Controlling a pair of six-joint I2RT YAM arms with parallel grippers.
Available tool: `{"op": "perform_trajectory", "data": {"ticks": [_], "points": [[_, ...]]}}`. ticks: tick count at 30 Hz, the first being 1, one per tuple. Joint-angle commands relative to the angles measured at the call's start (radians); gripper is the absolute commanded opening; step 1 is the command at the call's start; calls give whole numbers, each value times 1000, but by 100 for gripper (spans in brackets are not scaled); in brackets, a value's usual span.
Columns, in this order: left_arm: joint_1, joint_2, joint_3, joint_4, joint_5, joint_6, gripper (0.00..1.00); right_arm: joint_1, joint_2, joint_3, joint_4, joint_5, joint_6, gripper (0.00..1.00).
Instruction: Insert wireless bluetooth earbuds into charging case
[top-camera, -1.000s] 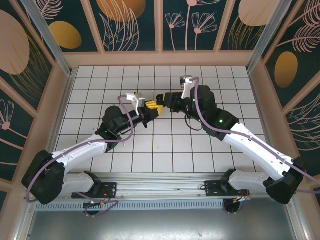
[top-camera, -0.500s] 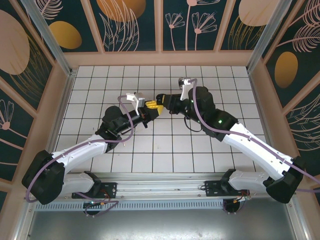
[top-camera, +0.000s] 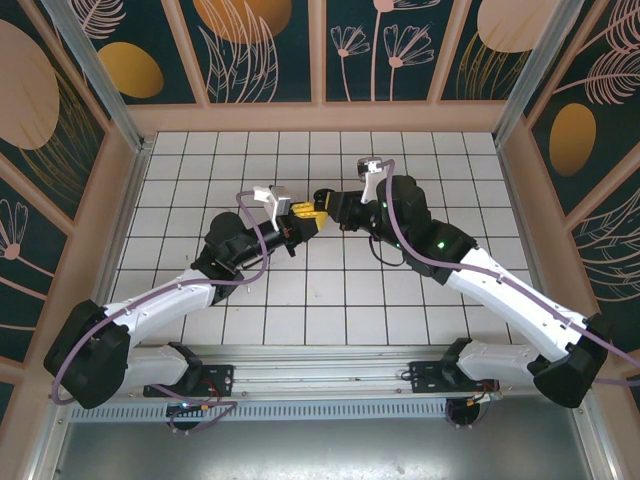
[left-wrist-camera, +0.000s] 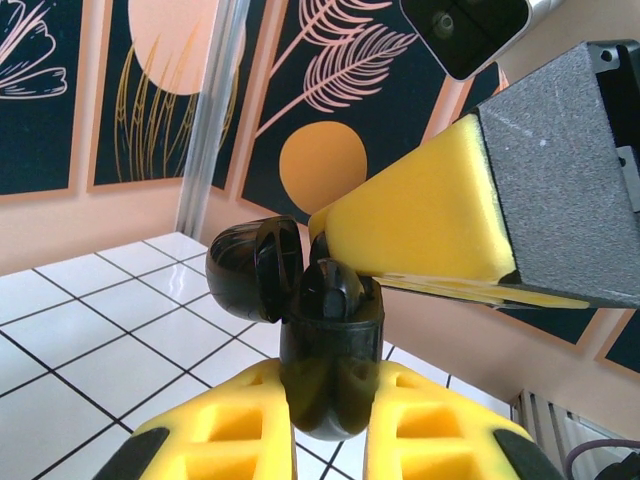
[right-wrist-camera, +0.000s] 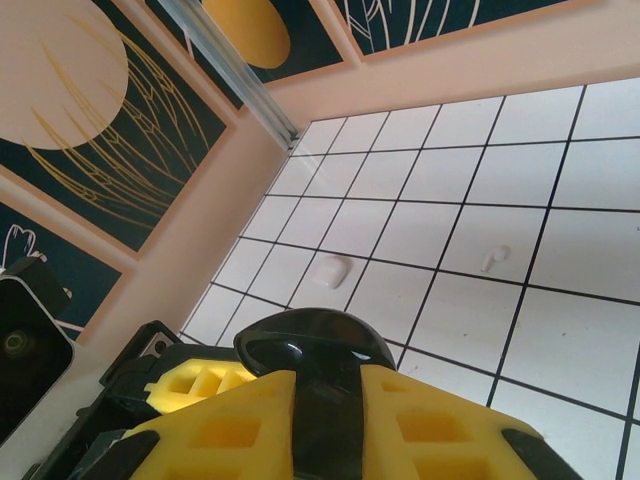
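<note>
Over the middle of the white tiled surface (top-camera: 190, 170) the two arms meet nose to nose. The left end effector (top-camera: 299, 213), just left of centre in the overhead view, is clamped tight on a black charging case (left-wrist-camera: 330, 360). The case stands upright between the yellow pads, its lid (left-wrist-camera: 252, 270) swung open to the left. A black earbud (left-wrist-camera: 333, 288) sits in the mouth of the case. The right end effector (top-camera: 322, 211) points in from the right, its tip right at the top of the case. Its jaws stand nearly together, and I cannot tell whether they pinch anything. In the right wrist view a white charging case lies on the tiles at mid-frame, and a white earbud (right-wrist-camera: 493, 260) lies well to its right.
</note>
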Motion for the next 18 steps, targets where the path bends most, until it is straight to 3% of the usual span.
{"op": "perform_trajectory", "data": {"ticks": [1,18], "points": [[9,4,27,61,-20,-24,0,12,-29,-3,-52,10,12,23],[9,13,31,64,-8,-27,0,10,-60,49,-75,42,18,47]]}}
